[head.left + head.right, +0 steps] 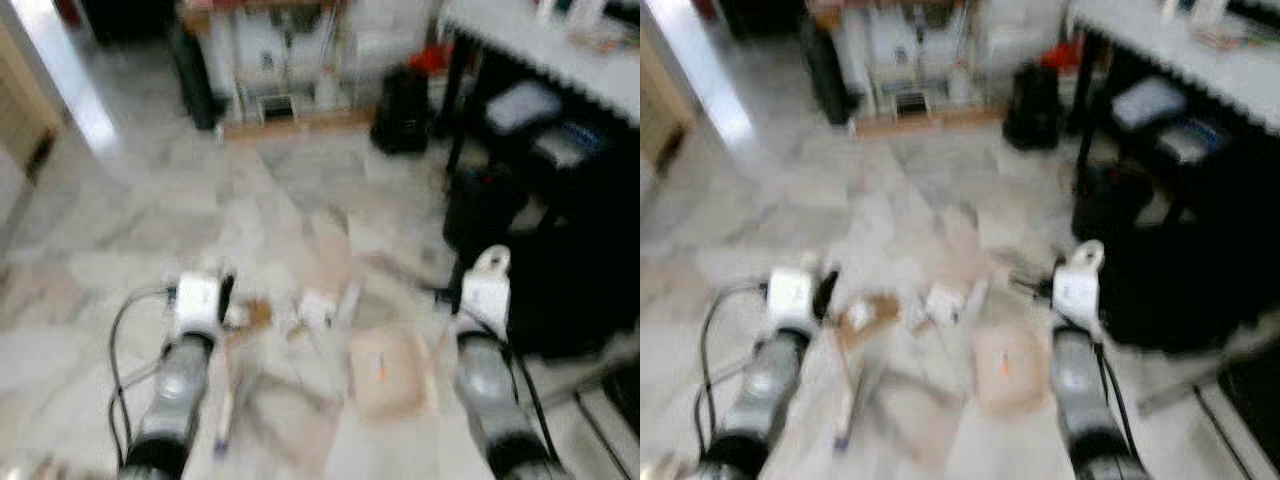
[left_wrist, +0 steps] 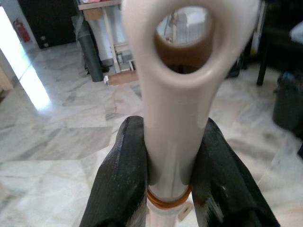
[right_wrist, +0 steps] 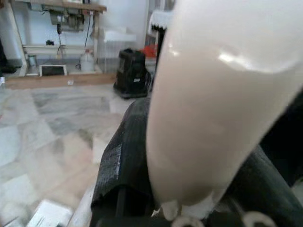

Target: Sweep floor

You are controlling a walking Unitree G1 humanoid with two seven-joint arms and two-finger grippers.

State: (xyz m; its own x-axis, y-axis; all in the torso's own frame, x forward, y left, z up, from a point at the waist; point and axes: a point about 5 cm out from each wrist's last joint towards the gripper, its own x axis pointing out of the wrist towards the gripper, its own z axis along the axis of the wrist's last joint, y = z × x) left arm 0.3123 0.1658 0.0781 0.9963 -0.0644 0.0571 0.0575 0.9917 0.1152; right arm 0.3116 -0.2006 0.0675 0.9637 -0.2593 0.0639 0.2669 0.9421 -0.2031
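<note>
Both grippers clamped on cream handles over littered marble floor, head views blurred.
Left gripper (image 2: 170,156) grips a cream broom handle (image 2: 177,94) with a hang-hole end; right gripper (image 3: 189,179) grips a fat cream dustpan handle (image 3: 218,94). Between the arms: cream dustpan (image 1: 388,372), paper scraps (image 1: 318,306), brown bit (image 1: 257,314) on floor (image 1: 150,230). Farther: black bag (image 1: 400,108), shelf unit (image 1: 285,60), dark table (image 1: 540,50) at right.

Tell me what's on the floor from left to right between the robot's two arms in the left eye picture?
Left claw holding a cream handle → brown scrap → small white scrap → beige dustpan → right claw holding a cream handle.
</note>
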